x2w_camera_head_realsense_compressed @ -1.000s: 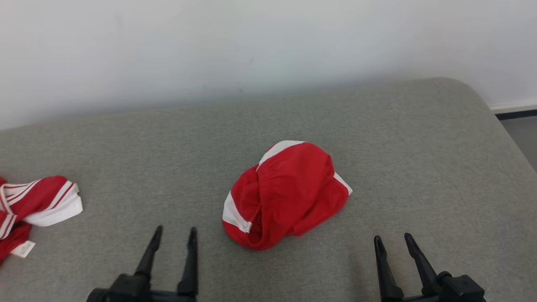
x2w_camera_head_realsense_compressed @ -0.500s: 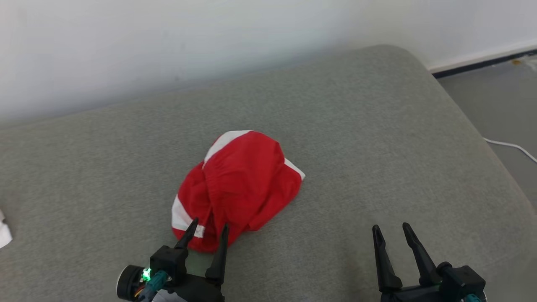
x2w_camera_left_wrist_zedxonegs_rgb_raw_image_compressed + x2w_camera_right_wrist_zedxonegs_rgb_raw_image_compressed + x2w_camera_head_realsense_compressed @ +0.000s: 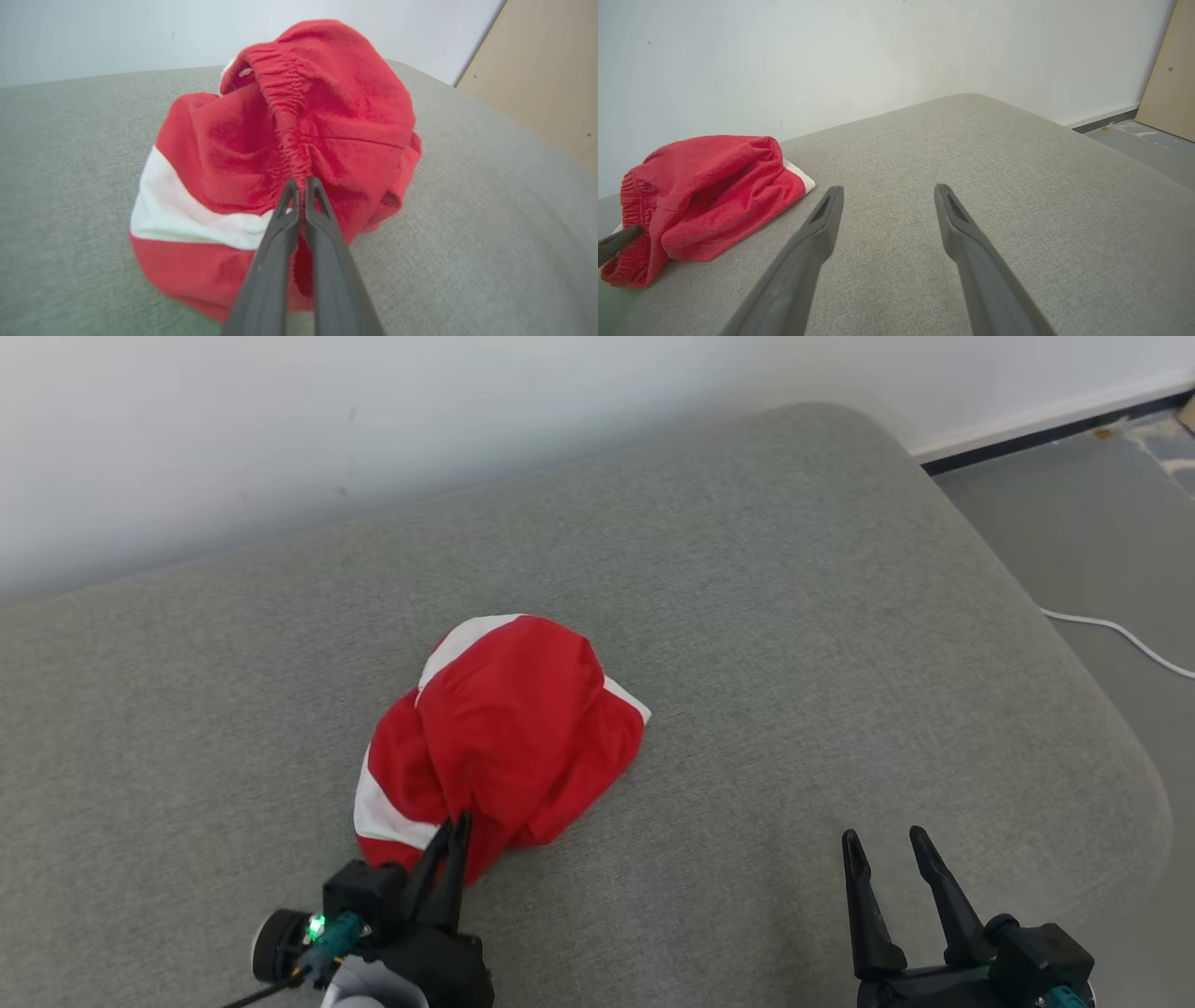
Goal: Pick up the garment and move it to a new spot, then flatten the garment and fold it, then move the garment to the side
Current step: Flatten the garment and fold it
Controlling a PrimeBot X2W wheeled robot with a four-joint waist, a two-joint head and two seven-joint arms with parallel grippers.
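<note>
The garment (image 3: 504, 728) is a crumpled red piece with white stripes, lying in a heap on the grey cushion (image 3: 794, 616). My left gripper (image 3: 451, 829) is shut on its near edge; in the left wrist view the gripper (image 3: 301, 184) pinches the gathered elastic waistband of the garment (image 3: 327, 121). My right gripper (image 3: 885, 840) stands open above bare cushion, well to the right of the heap. In the right wrist view that gripper (image 3: 885, 189) has nothing between its fingers, and the garment (image 3: 705, 186) lies at the left.
A white wall (image 3: 373, 420) runs behind the cushion. The cushion's rounded right edge drops to a grey floor (image 3: 1102, 541) with a white cable (image 3: 1120, 635). A tan board (image 3: 1171, 70) leans at the right. Bare cushion surrounds the heap.
The head camera has turned right, so the scene shifted left. My left gripper reached forward to the garment's near edge and closed on its waistband. The right gripper stayed open.
</note>
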